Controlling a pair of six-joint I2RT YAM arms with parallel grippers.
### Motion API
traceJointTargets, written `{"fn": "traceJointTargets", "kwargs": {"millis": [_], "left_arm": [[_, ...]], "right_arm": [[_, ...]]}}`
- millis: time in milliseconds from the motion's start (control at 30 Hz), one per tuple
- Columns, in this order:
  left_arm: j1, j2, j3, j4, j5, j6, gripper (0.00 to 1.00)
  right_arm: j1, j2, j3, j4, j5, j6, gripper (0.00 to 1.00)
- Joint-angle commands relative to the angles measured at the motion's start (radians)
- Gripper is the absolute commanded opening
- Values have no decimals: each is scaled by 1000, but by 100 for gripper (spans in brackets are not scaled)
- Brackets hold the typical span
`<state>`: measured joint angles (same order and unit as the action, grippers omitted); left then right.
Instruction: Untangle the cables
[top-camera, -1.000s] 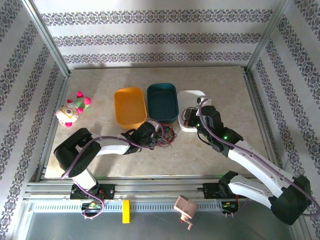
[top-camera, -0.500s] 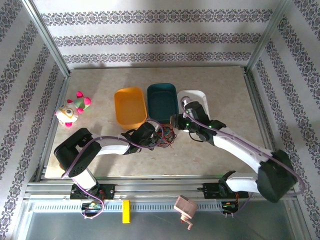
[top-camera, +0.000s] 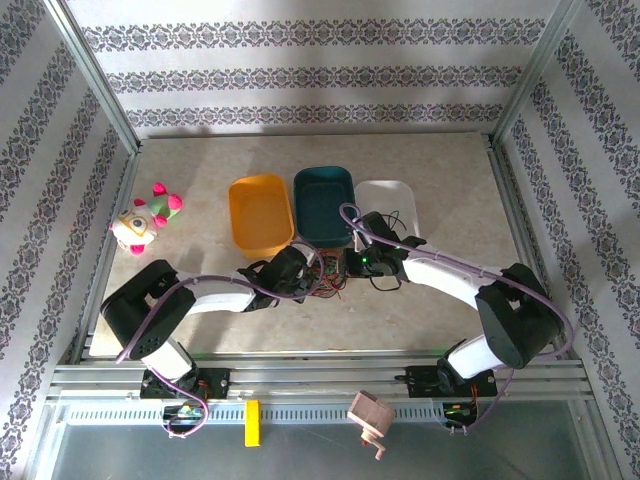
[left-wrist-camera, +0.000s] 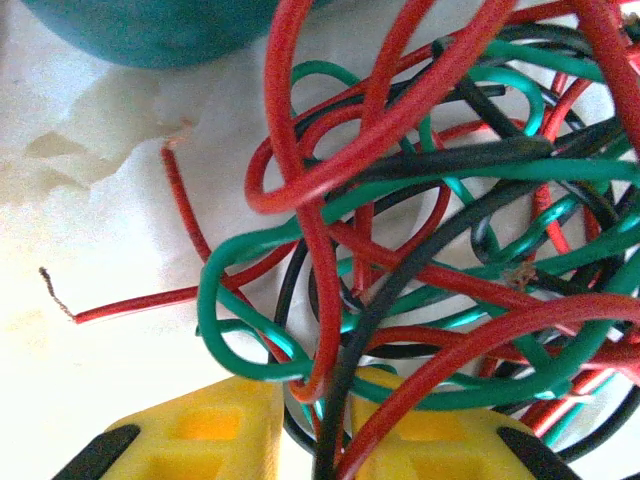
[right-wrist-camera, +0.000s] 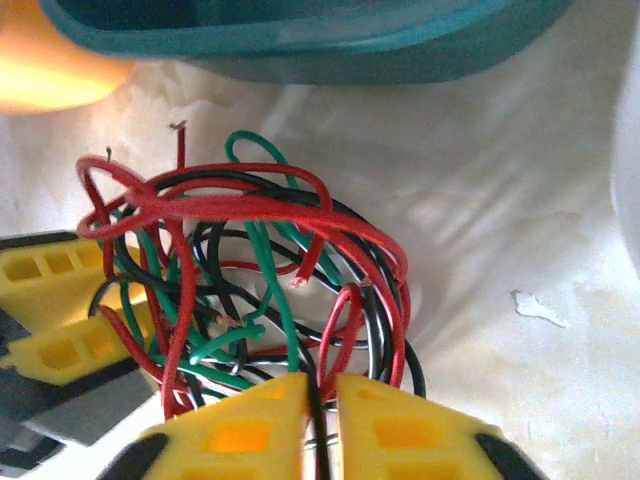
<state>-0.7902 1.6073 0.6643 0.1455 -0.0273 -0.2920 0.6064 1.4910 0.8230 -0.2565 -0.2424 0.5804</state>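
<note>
Red, black and green thin wire cables (top-camera: 328, 272) sit as one knotted clump on the beige counter (top-camera: 200, 160), just in front of the teal plastic tray (top-camera: 324, 177). Left fingers (left-wrist-camera: 250, 425) are nearly together, clamped on a few strands at the clump's edge. Right fingers (right-wrist-camera: 265, 425) are pinched on a black strand from the opposite side. One thin dark strand seems to lie in the white plastic tray (top-camera: 385, 186). My read: early stage, nearly all of the knot left to separate.

- Three trays: orange tray (top-camera: 260, 215) left of the teal tray (top-camera: 325, 205), white tray (top-camera: 385, 195) right of it.
- One plush toy (top-camera: 146, 218), far left of the teal tray.
- One tangle of cables (top-camera: 330, 276); strand count indeterminable.
</note>
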Motion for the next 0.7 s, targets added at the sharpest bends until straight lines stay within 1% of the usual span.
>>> {"fn": "traceJointTargets", "kwargs": {"millis": [0,67,167,267,400,600,667], "left_arm": [[-7,-39,-23,-75,-16,8,28],[-7,-73,-25,-84,-43,-3,38],[-5,-149,-39,-80,-60,-10,66],[0,-227,-56,-45,-46,-14,82],[11,-259,-54,17,10,-16,89],[12,-135,11,56,23,1,90],[12,-93,31,64,-6,-12,90]], "right_arm": [[1,4,19,9,-26,9,2],[-3,-13,18,10,-24,3,0],[-11,-38,18,11,-37,-12,0],[-19,-47,18,15,-55,-23,0],[-18,-48,15,38,-98,-25,0],[-11,-67,4,77,-137,-26,0],[-12,-83,-3,88,-143,-25,0]]}}
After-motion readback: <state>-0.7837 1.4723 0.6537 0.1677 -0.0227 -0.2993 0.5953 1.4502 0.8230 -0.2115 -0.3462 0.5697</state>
